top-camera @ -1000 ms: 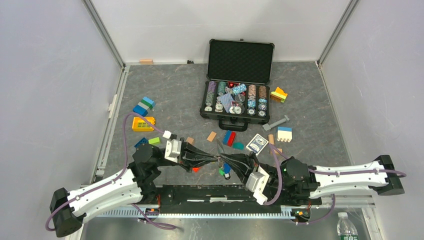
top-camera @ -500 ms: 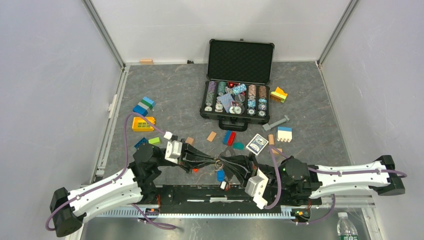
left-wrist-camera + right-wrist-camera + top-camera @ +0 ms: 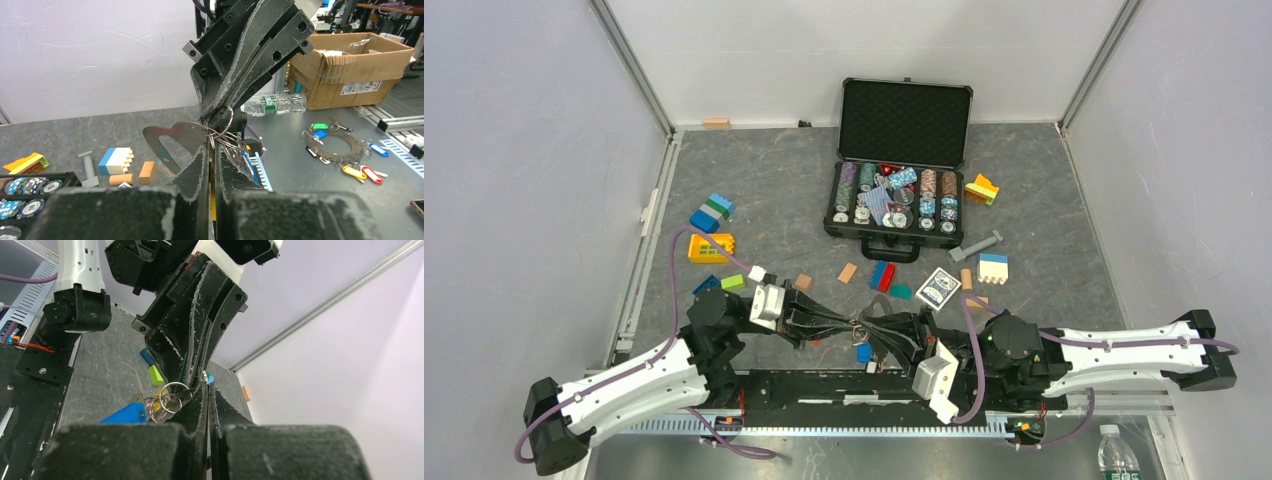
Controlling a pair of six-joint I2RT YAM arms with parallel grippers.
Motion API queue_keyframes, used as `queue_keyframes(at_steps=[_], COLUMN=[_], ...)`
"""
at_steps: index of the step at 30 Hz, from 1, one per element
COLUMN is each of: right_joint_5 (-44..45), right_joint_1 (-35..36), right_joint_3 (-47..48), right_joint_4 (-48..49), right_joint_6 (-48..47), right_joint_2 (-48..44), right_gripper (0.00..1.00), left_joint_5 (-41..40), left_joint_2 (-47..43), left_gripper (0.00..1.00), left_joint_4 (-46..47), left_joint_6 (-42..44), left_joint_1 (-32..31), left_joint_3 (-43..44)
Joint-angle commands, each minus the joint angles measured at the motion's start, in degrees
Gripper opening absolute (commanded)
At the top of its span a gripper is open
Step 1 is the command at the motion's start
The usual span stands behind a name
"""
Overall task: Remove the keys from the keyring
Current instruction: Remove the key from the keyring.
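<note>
Above the counter's [image 3: 774,200] near edge, the left gripper [image 3: 848,324] and right gripper [image 3: 875,328] meet tip to tip, both clenched on the keyring [image 3: 861,324]. Over the past second the right wrist has rolled, swinging the keys [image 3: 863,352] beneath. All appear still threaded, none freed.

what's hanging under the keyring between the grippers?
A blue key hangs below the keyring, with a bit of yellow beside it in the right wrist view. A white-tagged key shows just below the blue one in the top view, under the left gripper and right gripper, both shut.
</note>
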Motion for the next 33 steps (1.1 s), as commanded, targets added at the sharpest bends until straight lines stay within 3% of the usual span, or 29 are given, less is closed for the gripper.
queue_keyframes(at_steps=[1, 19, 27, 33], right_joint_5=[-4.09, -15.12, -13.93, -11.27], right_joint_1=[0.34, 0.35, 0.41, 1.21], right_joint_3=[3.54, 12.18, 14.63, 14.36], right_joint_4=[-7.08, -27.24, -34.89, -39.48], right_joint_6=[-1.94, -9.52, -14.14, -24.55], right_joint_2=[0.42, 3.72, 3.99, 4.71], right_gripper=[0.00, 0.00, 0.00, 0.00], left_joint_5=[2.30, 8.20, 10.54, 11.37], left_joint_2=[-0.88, 0.62, -0.57, -0.58], left_gripper=[0.02, 0.02, 0.02, 0.02], left_joint_4=[3.27, -1.76, -7.37, -8.48], left_joint_6=[0.43, 2.65, 5.52, 5.89], left_joint_1=[-0.13, -0.13, -0.13, -0.13], left_joint_3=[1.63, 4.66, 6.79, 7.71])
